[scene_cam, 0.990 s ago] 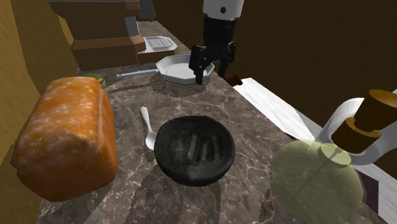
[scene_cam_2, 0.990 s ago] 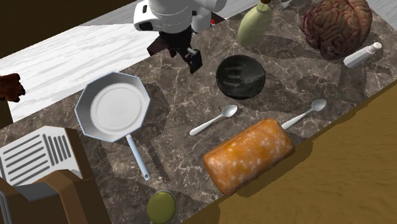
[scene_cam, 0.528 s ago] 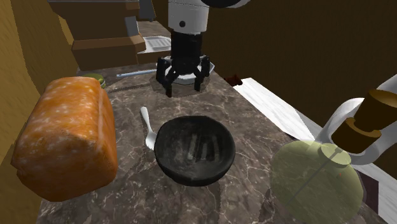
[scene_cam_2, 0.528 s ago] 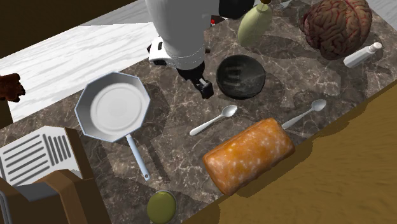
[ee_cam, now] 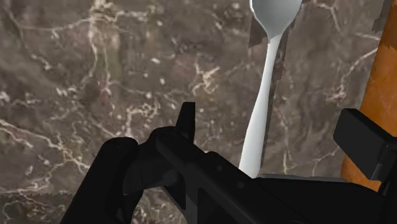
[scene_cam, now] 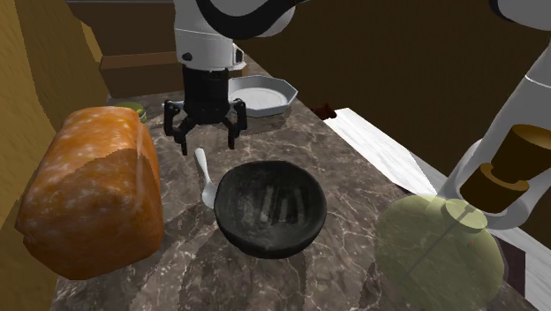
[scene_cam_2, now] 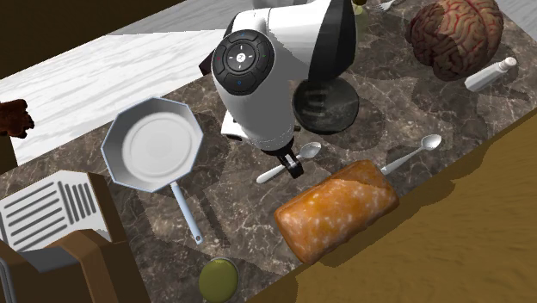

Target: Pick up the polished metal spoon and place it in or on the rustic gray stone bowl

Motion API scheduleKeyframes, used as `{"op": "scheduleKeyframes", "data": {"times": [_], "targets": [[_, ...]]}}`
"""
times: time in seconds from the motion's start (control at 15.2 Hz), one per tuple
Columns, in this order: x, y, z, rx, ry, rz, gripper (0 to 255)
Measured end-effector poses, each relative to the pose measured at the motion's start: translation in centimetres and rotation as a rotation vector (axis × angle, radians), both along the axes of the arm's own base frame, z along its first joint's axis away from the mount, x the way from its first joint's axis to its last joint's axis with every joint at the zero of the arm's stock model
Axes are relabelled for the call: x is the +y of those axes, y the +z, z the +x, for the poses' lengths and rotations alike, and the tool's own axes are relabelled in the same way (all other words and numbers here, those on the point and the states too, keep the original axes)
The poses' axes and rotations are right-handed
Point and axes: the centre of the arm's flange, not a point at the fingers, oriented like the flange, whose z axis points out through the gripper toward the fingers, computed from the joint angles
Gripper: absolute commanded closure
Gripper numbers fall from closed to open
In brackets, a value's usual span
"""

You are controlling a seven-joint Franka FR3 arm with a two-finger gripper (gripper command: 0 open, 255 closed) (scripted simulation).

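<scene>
1. The gripper [scene_cam: 206, 140] hovers low over the worktop [scene_cam: 353, 177]. Its fingers [ee_cam: 186, 119] stand apart and hold nothing.
2. The spoon [scene_cam: 204, 177] lies flat on the marbled dark-brown stone, between the orange crusty loaf [scene_cam: 88, 190] and the dark bowl [scene_cam: 265, 234]. Its scoop end is nearest the bowl's rim.
3. In the wrist view the spoon's handle [ee_cam: 266, 102] runs up between the two open fingers, which do not touch it. The loaf sits close beside one finger.
4. The spoon is drawn pale and smooth, with a thin, gently tapering handle and a rounded oval scoop. It looks light and rigid, so weight should be no worry.
5. Slipperiness is the likely trouble. A slick, narrow handle lying flush on hard stone could skid or pivot under the pads.
6. The best hold seems to be mid-handle, squeezed across its narrow width, with the fingers going right down to the stone.
7. The bowl is dark grey, thick-walled and rough-looking, wide and shallow. It makes an easy target close by.
8. A second, similar spoon [scene_cam_2: 413, 153] lies past the far end of the loaf, well apart from the gripper.
</scene>
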Motion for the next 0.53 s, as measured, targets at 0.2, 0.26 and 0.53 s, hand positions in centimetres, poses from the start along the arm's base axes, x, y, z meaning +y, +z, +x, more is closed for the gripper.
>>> {"op": "scheduleKeyframes", "data": {"times": [0.2,0.26,0.53], "targets": [[0.7,-1.4,0.6,0.007,-0.013,0.005,0],[0.9,-1.9,0.6,0.007,-0.014,0.006,0],[1.3,-3.7,0.5,0.007,-0.015,0.006,0]]}}
